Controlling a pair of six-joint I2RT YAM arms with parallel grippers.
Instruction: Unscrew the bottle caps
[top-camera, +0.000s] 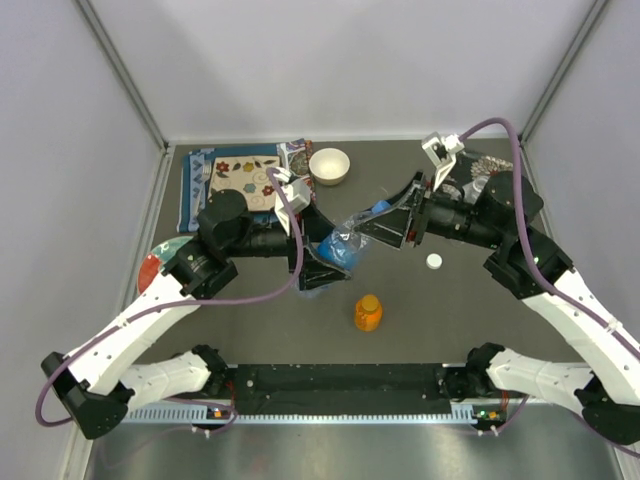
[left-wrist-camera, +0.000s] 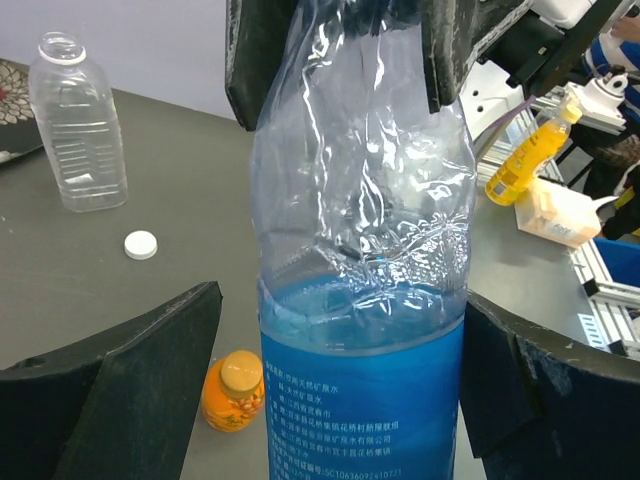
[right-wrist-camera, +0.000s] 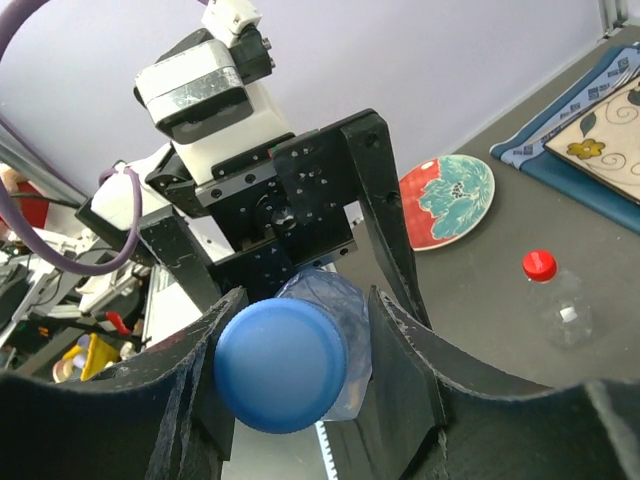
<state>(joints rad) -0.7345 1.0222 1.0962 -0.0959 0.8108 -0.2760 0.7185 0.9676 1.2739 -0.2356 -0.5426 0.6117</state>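
The right fingers (right-wrist-camera: 400, 360) are pinching the blue cap (right-wrist-camera: 280, 365) of the bottle (top-camera: 335, 250) at mid-frame of the top view, while the left fingers (left-wrist-camera: 130, 380) are straddling its body spread wide, likely needing to clamp before the twisting.

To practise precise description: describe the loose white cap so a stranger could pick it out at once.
On the table, find the right gripper clamped on the blue cap. Just nearer the robot lies the white cap, flat on the tabletop. Unlike that cap and the orange cap, it sits on no bottle, and is far smaller than the white bowl.
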